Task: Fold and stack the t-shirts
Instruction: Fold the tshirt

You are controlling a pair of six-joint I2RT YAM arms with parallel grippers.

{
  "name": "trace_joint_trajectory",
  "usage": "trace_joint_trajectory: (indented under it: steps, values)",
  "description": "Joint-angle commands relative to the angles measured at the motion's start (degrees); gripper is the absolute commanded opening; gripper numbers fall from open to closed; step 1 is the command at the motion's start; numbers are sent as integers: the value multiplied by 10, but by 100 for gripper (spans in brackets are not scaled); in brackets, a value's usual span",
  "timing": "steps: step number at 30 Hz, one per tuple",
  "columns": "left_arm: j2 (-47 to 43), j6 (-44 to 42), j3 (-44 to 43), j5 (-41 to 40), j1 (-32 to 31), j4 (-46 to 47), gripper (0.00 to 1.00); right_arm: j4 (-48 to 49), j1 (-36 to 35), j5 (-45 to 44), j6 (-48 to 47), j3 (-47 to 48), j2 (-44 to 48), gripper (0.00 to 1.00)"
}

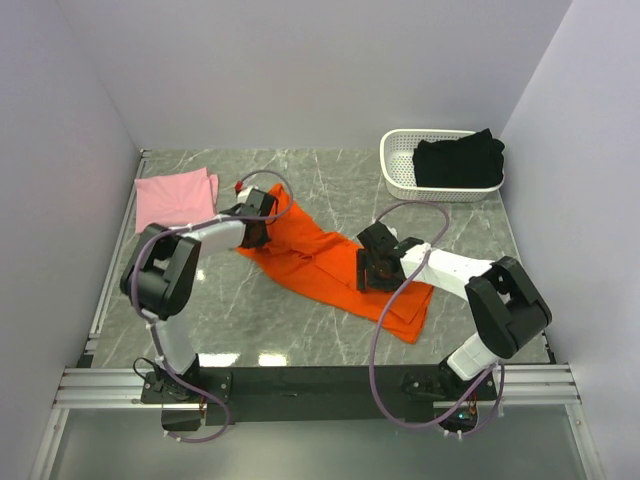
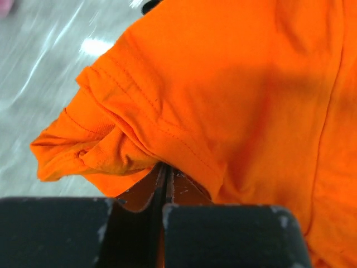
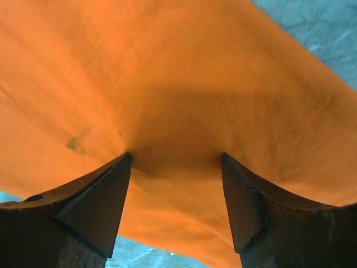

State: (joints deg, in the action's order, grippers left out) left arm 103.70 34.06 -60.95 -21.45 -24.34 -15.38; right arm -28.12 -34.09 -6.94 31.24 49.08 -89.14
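The orange t-shirt [image 1: 310, 262] lay slantwise on the tabletop [image 1: 270, 325], as a long strip. On its nearer right part the right pincer [image 3: 175, 159] stood spread, with both tips pressing on the cloth and gripping nothing. At its far left end the left pincer [image 2: 166, 170] was pressed together, apparently pinching a thin fold beside the sleeve. Such cloth is light, soft and limp. I judged it best taken at a hem or a corner, because the middle would only bunch. Beyond the orange shirt to the left lay the pink t-shirt [image 1: 172, 197]. Beyond it to the right, the black t-shirt [image 1: 458, 162] sat in a white basket [image 1: 400, 175].
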Motion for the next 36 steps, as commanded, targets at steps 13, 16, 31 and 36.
trace_joint_trajectory:
  steps: [13,16,31,36]
  values:
    - [250,-61,-354,62,9,-93,2,21,-42,62,52,-37,16,73]
    - [291,-68,-425,72,13,-119,2,17,-64,68,59,-12,-6,73]
    - [436,-107,-675,168,39,-134,1,21,-118,133,66,119,-99,73]
    - [447,-115,-694,210,42,-101,2,32,-126,164,63,138,-118,72]
